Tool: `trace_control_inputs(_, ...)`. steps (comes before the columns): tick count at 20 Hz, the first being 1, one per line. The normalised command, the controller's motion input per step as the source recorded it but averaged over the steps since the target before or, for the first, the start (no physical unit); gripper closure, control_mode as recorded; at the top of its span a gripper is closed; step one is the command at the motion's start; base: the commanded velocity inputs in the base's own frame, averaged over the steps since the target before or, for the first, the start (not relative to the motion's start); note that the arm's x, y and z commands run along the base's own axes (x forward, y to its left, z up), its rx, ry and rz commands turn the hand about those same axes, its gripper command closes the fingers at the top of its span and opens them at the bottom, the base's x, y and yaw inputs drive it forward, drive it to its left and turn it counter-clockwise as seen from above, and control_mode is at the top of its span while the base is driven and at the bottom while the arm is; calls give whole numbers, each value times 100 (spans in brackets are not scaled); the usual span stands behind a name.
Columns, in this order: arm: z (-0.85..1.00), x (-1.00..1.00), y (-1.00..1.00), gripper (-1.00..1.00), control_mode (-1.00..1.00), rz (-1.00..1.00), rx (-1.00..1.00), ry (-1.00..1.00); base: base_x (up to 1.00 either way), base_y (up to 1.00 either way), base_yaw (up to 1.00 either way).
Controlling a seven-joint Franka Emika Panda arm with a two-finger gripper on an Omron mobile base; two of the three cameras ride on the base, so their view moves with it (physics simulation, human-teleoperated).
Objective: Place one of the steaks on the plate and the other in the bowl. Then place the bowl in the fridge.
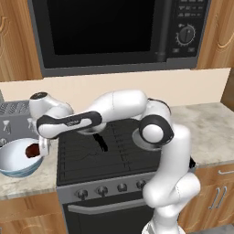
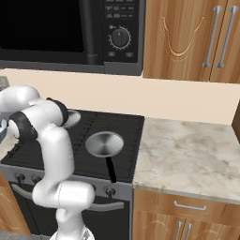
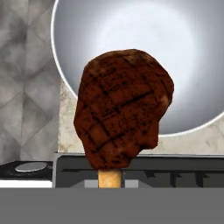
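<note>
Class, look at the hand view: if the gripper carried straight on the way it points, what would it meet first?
Probably the white inside of the bowl, which lies behind the dark steak that the gripper holds; depth is unclear.

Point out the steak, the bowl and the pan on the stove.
steak (image 3: 122,107): hand view, middle of its charred face.
bowl (image 1: 13,157): left base view, bare white inside wall.
pan (image 2: 104,143): right base view, centre of its silver inside.

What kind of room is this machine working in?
It looks like a home kitchen, computer-rendered. A black stove sits between marble counters, a microwave hangs above it, and wooden cabinets line the wall.
</note>
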Motion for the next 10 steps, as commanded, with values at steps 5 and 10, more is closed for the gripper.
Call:
trace_control_inputs(5, -22, 9, 13, 100, -100, -8, -8, 0, 0, 0, 0)
trace_control_inputs(10, -24, 20, 2, -100, -100, -5, -6, 0, 0, 0, 0)
